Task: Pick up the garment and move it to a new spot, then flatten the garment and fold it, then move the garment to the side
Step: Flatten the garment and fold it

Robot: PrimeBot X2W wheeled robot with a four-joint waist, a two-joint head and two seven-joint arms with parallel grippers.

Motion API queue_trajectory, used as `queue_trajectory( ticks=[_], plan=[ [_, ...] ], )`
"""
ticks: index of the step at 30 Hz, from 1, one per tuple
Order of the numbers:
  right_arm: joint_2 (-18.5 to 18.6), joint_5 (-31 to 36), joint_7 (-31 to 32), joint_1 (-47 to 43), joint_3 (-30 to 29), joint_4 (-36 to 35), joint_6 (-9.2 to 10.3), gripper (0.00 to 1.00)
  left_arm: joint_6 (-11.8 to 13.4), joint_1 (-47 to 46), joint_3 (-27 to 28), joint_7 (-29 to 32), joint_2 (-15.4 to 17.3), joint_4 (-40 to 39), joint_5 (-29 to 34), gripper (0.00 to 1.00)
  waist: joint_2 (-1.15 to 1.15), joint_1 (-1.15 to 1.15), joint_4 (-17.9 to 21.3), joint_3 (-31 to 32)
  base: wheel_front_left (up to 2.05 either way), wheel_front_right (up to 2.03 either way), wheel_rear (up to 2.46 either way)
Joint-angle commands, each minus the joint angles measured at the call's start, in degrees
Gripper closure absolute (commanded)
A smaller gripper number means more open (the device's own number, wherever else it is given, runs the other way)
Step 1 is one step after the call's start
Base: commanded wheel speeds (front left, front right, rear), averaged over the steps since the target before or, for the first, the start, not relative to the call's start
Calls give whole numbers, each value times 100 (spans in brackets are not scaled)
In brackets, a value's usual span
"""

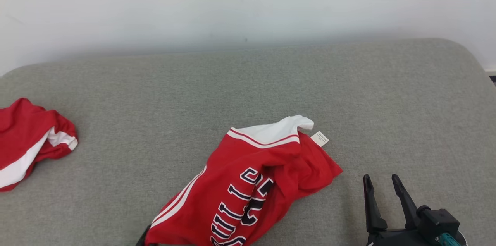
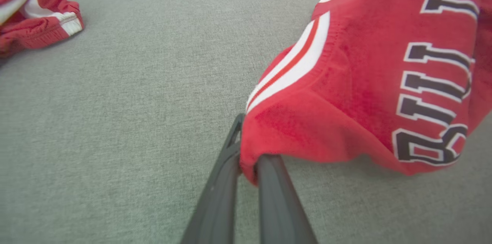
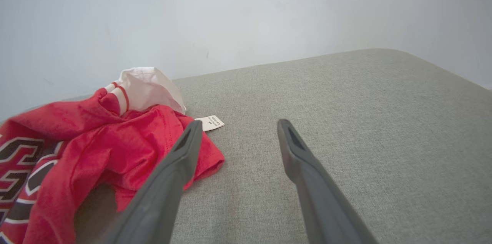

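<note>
We have the garment (image 1: 248, 184) by one edge: our left gripper (image 2: 249, 159) is clenched on a red fold near a white side stripe, at the near edge of the cushion (image 1: 271, 79). The cloth rises from the pinch in a soft hump that seems partly clear of the surface. The rest, red with dark block letters outlined in white, lies crumpled in the middle of the cushion toward the front, with its white band (image 1: 271, 131) turned to the wall and a small label (image 1: 319, 138) sticking out beside it. Our right gripper (image 1: 381, 180) hovers just to the right of the heap, fingers spread and empty, tips pointing at the wall. One finger stands close by the red hem without, as far as we can tell, touching it. We judge this to be the first step, the pick-up before the move to a new spot; flattening, folding and setting aside are all to come. The next move, we think, is for the left gripper to open and let go of the cloth, leaving it where it is. The right gripper could take a second edge to keep the piece from bunching. The cushion is a grey, coarse-woven pad with rounded far corners and wide bare stretches behind and to the right. A second garment (image 1: 31, 137), also red and white, lies bunched at the far left, well apart. Behind runs a plain pale wall (image 1: 248, 6).
</note>
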State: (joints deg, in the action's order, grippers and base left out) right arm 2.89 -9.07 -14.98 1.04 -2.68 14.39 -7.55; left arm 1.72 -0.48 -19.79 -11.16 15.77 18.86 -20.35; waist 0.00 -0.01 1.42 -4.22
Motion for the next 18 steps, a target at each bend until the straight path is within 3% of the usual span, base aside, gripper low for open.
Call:
queue_trajectory(
  ticks=[1,13,18],
  plan=[
    [-3,68,1,-74,-32,4,13,0,78,10,54,-62,0,12,-9,0,0,1,-122,109,0,0,0],
    [-4,27,15,-179,-11,-29,13,0,444,326,615,-244,354,-66,-211,0,0,1,-287,272,0,0,0],
    [-3,48,16,-183,-78,-57,13,0,740,431,861,-313,382,-739,-176,0,0,1,-306,220,0,0,0]
  ],
)
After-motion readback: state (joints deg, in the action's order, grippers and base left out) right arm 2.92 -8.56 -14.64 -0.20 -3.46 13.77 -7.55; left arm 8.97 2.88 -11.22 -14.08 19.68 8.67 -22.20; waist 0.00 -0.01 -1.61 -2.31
